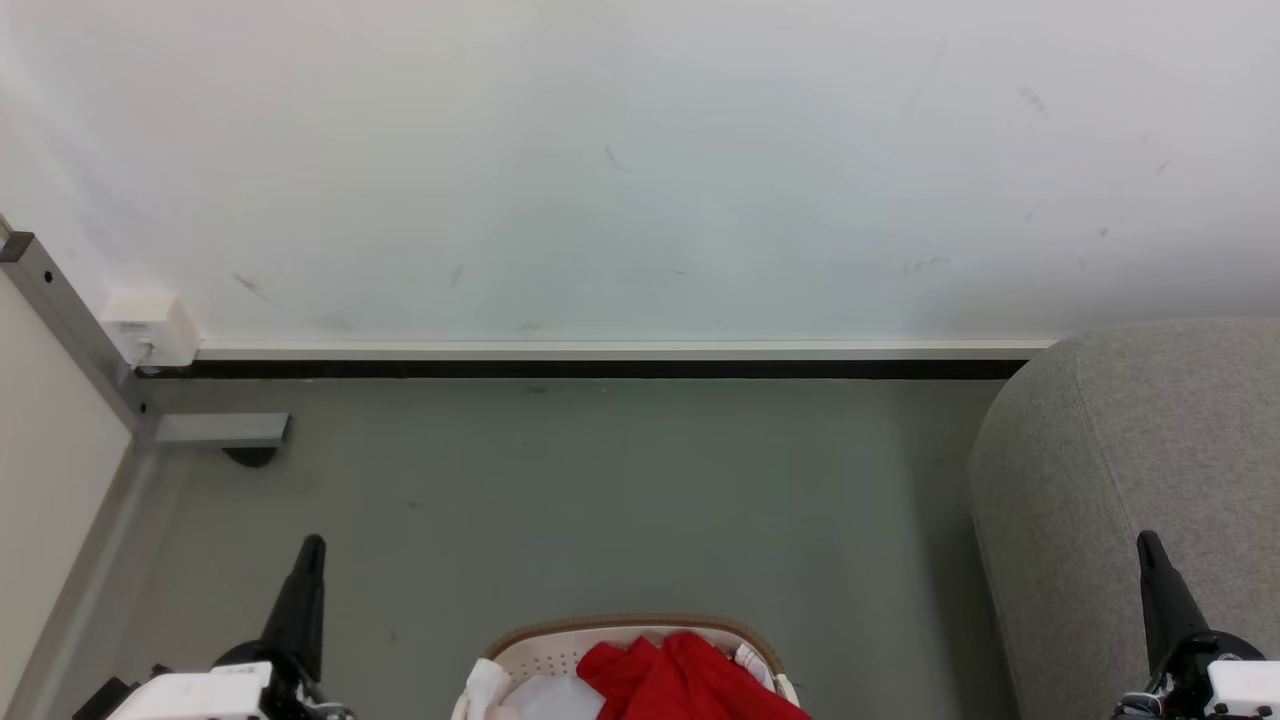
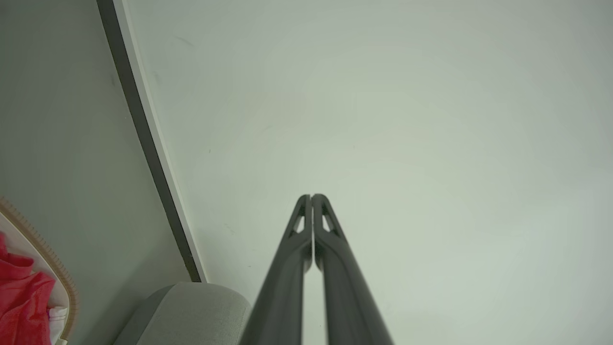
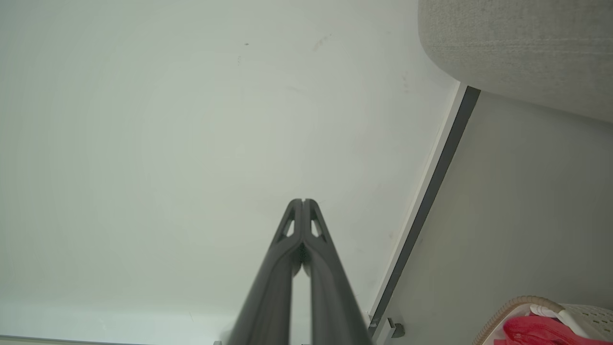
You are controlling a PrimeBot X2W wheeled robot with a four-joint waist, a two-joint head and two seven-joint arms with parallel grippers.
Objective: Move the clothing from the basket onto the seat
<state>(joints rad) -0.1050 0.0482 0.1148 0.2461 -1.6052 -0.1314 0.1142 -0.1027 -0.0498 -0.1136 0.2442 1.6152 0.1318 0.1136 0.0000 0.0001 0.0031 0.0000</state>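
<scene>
The red clothing [image 1: 680, 678] lies bunched in the cream basket [image 1: 560, 645] with the brown rim, at the bottom centre of the head view. The light grey seat [image 1: 1140, 450] stands to the right of the basket. My left gripper [image 1: 312, 545] is at the lower left, shut and empty, pointing straight ahead. Shut and empty too, my right gripper [image 1: 1146, 540] is at the lower right, in front of the seat. The left wrist view has the shut fingertips [image 2: 312, 196], the clothing [image 2: 21, 302] and the seat [image 2: 191, 311]. In the right wrist view are the fingertips [image 3: 302, 201], the basket [image 3: 589, 314] and the seat [image 3: 522, 52].
A white wall [image 1: 640, 160] with a dark skirting strip [image 1: 600, 369] runs across ahead, above the grey floor [image 1: 600, 500]. A grey metal frame [image 1: 90, 350] with a white socket box [image 1: 150, 328] stands at the left. A pale cloth [image 1: 550, 698] also lies in the basket.
</scene>
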